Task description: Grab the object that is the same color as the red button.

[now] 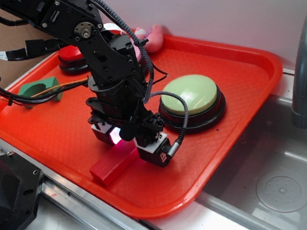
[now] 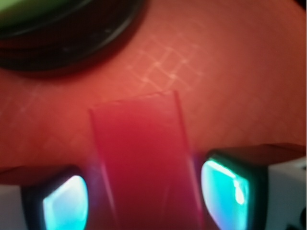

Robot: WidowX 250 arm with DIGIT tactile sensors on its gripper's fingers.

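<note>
The gripper (image 2: 144,194) sits low over the red block (image 2: 141,158) — one finger on each side, jaws apart, not squeezing yet — lined up to pinch it.

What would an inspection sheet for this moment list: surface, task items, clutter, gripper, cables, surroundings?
Surface: red tray, on a metal counter.
Task items: red block flat near tray's front edge; red button at back, partly hidden.
Clutter: green arch block, light green button, pink toy.
Gripper: gripper straddling the block, fingers either side; contact unclear.
Cables: black cable looping beside the gripper.
Surroundings: sink, grey faucet.
</note>
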